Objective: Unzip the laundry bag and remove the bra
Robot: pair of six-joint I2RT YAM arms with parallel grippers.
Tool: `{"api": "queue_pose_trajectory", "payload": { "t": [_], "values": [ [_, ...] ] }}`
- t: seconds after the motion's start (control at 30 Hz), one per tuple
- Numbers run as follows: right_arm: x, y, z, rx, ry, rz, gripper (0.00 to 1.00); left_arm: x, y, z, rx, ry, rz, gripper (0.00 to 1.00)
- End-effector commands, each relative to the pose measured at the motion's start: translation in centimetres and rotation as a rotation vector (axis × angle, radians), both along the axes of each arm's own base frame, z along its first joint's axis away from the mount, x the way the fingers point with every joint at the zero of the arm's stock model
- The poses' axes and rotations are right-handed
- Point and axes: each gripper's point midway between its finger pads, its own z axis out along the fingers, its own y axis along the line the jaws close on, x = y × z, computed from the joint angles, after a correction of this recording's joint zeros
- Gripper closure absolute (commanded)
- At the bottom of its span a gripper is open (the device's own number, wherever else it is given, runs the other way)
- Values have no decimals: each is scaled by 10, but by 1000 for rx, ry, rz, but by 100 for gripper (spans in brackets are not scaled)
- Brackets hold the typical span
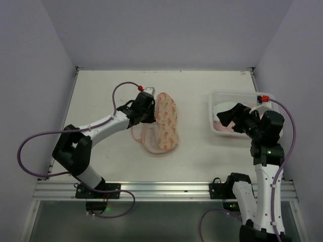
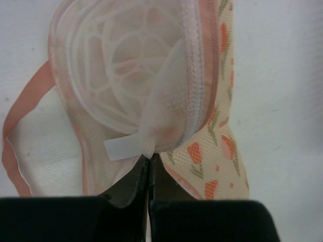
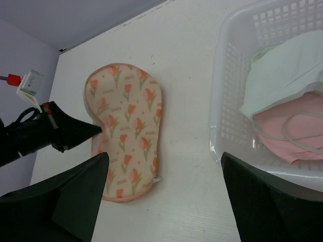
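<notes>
Laundry bag is lying mid-table, left of the white basket — the left gripper is pinching its opened edge, fingers together — while the right gripper is hovering over the basket, fingers spread wide.

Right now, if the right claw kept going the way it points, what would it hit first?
Probably bare table, in the gap between the flowered bag and the white basket. The right claw is open; depth is hard to judge.
</notes>
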Motion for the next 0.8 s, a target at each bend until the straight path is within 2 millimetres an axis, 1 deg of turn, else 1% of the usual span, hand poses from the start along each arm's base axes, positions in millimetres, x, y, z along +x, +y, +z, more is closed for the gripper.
{"api": "queue_pose_trajectory", "payload": {
  "t": [0.0,0.07,0.1,0.17,0.2,0.23,0.3,0.33,0.4,0.43,0.5,0.53,0.57,0.63,0.67,0.7,0.73,0.77],
  "values": [
    [-3,9,7,-17,-47,69,6,4,24,-1,-19,-27,7,99],
    [-3,10,6,-18,-43,80,6,1,33,-7,-7,-21,19,98],
    [-3,11,5,-17,-40,88,6,-3,42,-17,8,0,33,98],
    [-3,12,2,-15,-32,93,6,-7,50,-20,5,14,55,97],
    [-3,12,1,-14,-29,96,5,-12,55,-26,10,28,66,96],
    [-4,12,0,-14,-23,97,5,-13,59,-23,4,21,78,89],
    [-4,12,0,-16,-24,97,5,-17,71,-27,23,25,125,80],
    [-4,12,2,-16,-27,101,5,-18,75,-23,24,13,142,73],
    [-4,12,3,-18,-31,101,4,-18,93,-23,63,10,204,68],
    [-4,12,6,-20,-34,103,4,-18,99,-17,65,-6,225,61],
    [-3,12,7,-21,-35,103,4,-15,121,-11,113,-25,291,52],
    [-3,12,9,-21,-41,103,4,-14,129,-3,118,-46,316,42],
    [-3,13,10,-18,-39,105,3,-15,142,0,157,-51,348,36],
    [-3,13,13,-20,-44,109,3,-13,159,14,167,-83,397,26],
    [-3,13,15,-20,-45,107,2,-15,167,16,184,-83,416,18],
    [-4,13,21,-24,-57,104,2,-15,174,20,183,-86,436,16],
    [-5,12,21,-28,-53,100,1,-17,176,28,169,-103,441,12],
    [-5,11,23,-32,-55,96,1,-19,176,31,157,-103,439,11]
  ]
}}
